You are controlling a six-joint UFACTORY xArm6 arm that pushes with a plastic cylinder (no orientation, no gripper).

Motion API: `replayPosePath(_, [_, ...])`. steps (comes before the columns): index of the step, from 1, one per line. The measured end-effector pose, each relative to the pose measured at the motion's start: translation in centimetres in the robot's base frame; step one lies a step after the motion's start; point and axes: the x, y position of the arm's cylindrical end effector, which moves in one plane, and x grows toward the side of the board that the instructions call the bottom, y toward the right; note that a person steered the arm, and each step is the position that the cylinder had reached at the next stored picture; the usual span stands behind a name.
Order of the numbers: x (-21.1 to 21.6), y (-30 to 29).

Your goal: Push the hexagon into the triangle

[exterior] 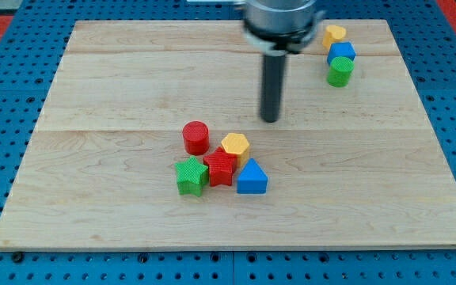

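Near the counter's (93, 63) bottom edge the yellow hexagon (235, 146) already touches the blue triangle (252, 178), so my tip (270, 119), a bare rod tool holding nothing, should press gently from above, avoiding the red star (221, 167).

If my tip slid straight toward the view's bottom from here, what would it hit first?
Probably the blue triangle, slightly left of my tip; it may only clip its right edge. Depth is uncertain.
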Motion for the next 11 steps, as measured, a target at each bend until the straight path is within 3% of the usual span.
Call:
replayPosePath(1, [-0.9, 3.7])
replayPosePath(2, [-2.4, -4.8])
replayPosePath(3, [1.0, -9.3])
replayPosePath(4, [1.0, -12.3])
replayPosePath(5, [-1.9, -13.3])
replayPosePath(6, [-0.7, -14.7])
replayPosePath(8, [5.5, -9.0])
replayPosePath(10, [2.0, -8.2])
replayPosePath(11, [2.4, -15.1])
